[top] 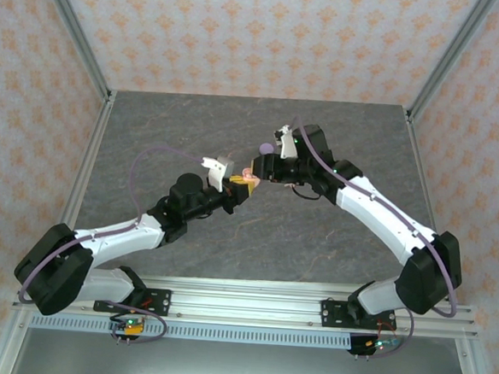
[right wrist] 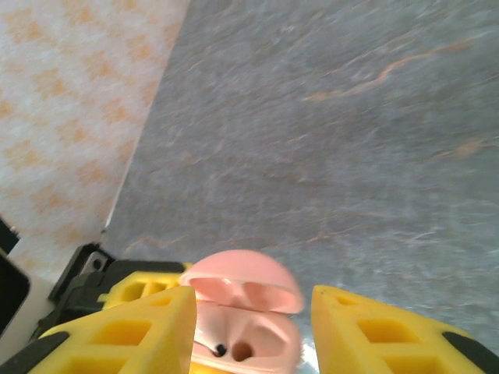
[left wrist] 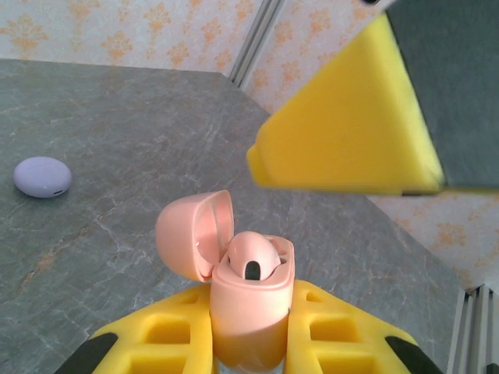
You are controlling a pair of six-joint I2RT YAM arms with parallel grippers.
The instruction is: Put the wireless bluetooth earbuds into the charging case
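Pinching the charging case [left wrist: 248, 327] low on its body, the left pincer [left wrist: 249, 343] is pressed together on it and holds it upright, seemingly clear of the bench [left wrist: 117, 117]. The likely reason is to keep the mouth facing up and steady for the other arm. The lid [left wrist: 191, 234] is hinged back to one side, out of the line of entry. One pinkish-peach earbud [left wrist: 251, 255] sits in the case's mouth with a small dark spot facing out. Whether it is fully seated I cannot tell.

Just beyond, the right pincer [right wrist: 253, 302] stands spread, one yellow finger on each side of the pink case, which is seen between the pads. From the left wrist, one of its fingers [left wrist: 343, 117] hangs above the open case without touching it. My reading is that it is placed for a drop-in or a release.

Farther out on the bench, well apart from both arms, lies a pale purple rounded piece [left wrist: 43, 177]. Nothing lies between it and the pincers. The open lid is the only near obstacle.

Patterned walls [top: 243, 32] close the far side.
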